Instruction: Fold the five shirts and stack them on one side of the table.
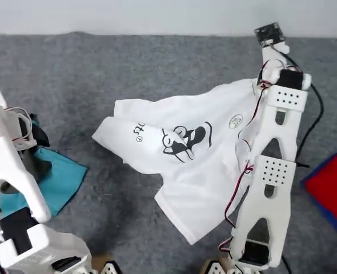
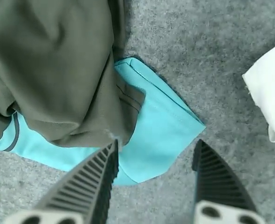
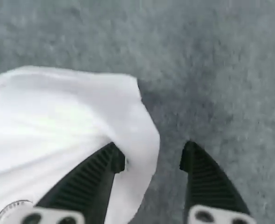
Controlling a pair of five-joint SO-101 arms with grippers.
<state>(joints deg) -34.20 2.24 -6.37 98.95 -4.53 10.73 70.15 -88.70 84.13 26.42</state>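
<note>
In the middle of the grey surface there's the white shirt, print side up and pretty rumpled. Its long stretch runs roughly from a corner at 9 o'clock up to a corner at 2 o'clock. The neck label sits toward the 2 o'clock end, and another flap reaches toward 6. The right arm lies straight across its 3 o'clock side. The right claw is spread, one finger over the shirt's edge and the other over bare surface. Over at 9 o'clock the left claw is spread too, above a teal shirt with a dark olive shirt heaped on it. A red shirt pokes in at 3 o'clock.
</note>
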